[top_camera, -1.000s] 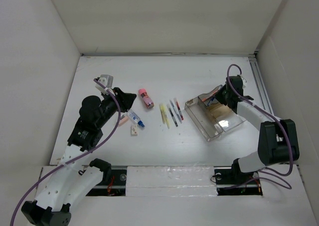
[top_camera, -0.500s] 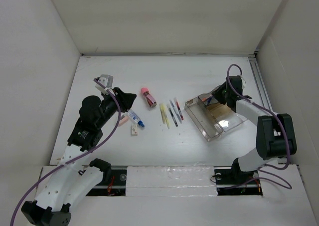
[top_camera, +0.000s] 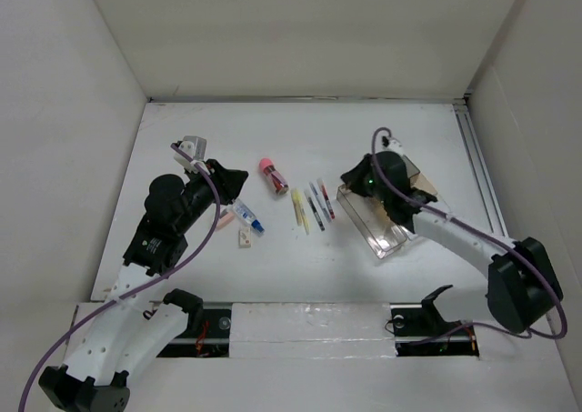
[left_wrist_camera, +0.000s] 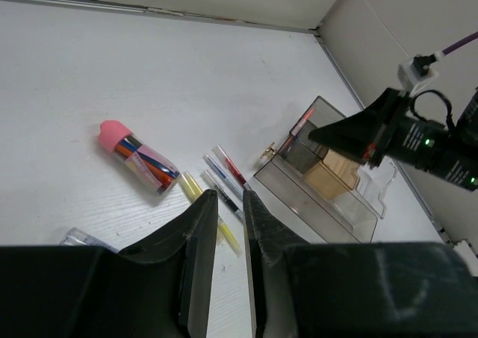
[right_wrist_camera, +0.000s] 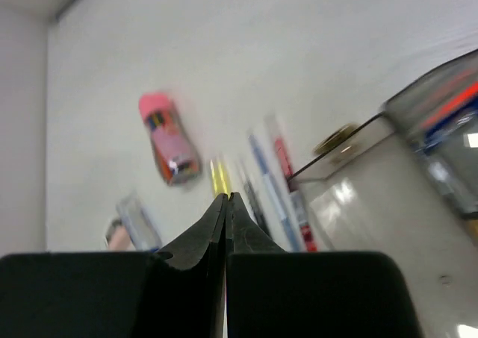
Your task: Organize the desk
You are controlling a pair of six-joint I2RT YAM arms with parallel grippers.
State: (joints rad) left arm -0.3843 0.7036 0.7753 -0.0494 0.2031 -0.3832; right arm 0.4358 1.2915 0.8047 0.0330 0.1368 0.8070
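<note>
The white desk (top_camera: 364, 130) holds a pink-capped clear tube of coloured items (top_camera: 274, 176), two yellow highlighters (top_camera: 298, 207) and three pens (top_camera: 316, 203) side by side, and a clear plastic tray (top_camera: 386, 226). My left gripper (top_camera: 238, 177) hovers left of the tube, its jaws a narrow gap apart and empty (left_wrist_camera: 229, 192). My right gripper (top_camera: 348, 175) is shut and empty (right_wrist_camera: 227, 196), over the tray's left corner and pointing at the pens (right_wrist_camera: 261, 166). The tube also shows in the left wrist view (left_wrist_camera: 140, 155) and the right wrist view (right_wrist_camera: 170, 136).
A blue-capped clear item (top_camera: 247, 216), a small white block (top_camera: 244, 237) and a pink object (top_camera: 221, 219) lie under my left arm. The tray (left_wrist_camera: 328, 200) holds a tan block (left_wrist_camera: 332, 175) and a red pen (left_wrist_camera: 302, 121). A metal rail (top_camera: 475, 157) runs along the right edge, and white walls enclose the desk.
My right arm has swung left, from the tray's far right side to over its left corner near the pens. The left arm and the objects have not moved.
</note>
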